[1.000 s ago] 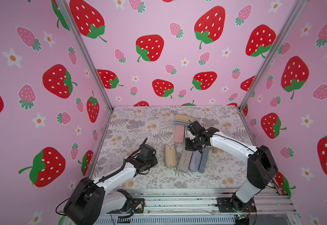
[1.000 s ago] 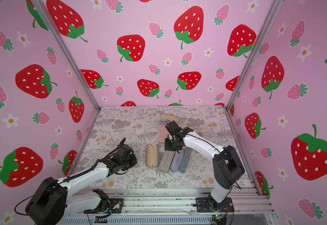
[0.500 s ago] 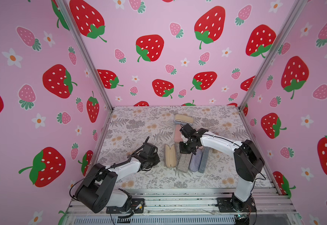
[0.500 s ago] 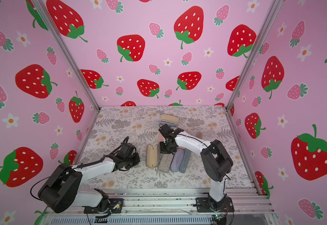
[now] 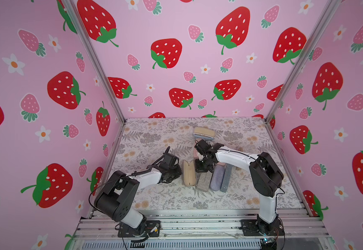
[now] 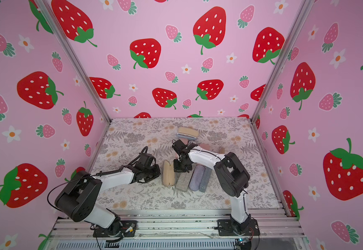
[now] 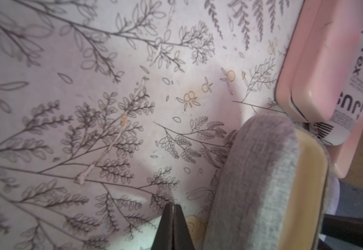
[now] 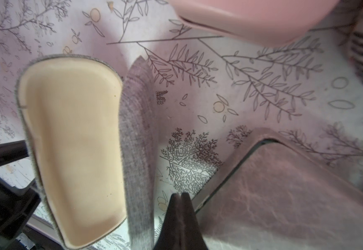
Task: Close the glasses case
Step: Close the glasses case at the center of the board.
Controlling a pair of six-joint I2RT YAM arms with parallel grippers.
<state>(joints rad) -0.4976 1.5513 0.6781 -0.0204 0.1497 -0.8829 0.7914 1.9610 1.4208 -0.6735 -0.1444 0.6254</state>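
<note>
The glasses case [image 5: 189, 173] [image 6: 168, 173] lies open in a V near the table's middle, grey fabric outside, beige lining inside. The right wrist view shows its beige lining [image 8: 74, 140] and one grey half [image 8: 137, 140] edge-on. My left gripper [image 5: 179, 172] [image 6: 158, 173] [image 7: 173, 205] is shut and empty, low by the case's left side, beside its grey shell [image 7: 258, 184]. My right gripper [image 5: 198, 169] [image 6: 177, 167] [image 8: 179, 194] is shut and empty, tips down between the case's right half and a mauve-grey case [image 8: 284, 194].
Right of the open case lie a marbled grey case [image 5: 203, 180], a lavender one [image 5: 217, 177] and a blue-grey one [image 5: 226, 179]. A pink case [image 5: 196, 154] [image 7: 319, 65] sits behind the right gripper. A beige-on-blue stack [image 5: 203, 133] stands farther back. Pink walls enclose three sides.
Both grippers, still shut, have closed in on the open case: the left one moved right and back toward its left side, the right one moved left and forward to its right side.
</note>
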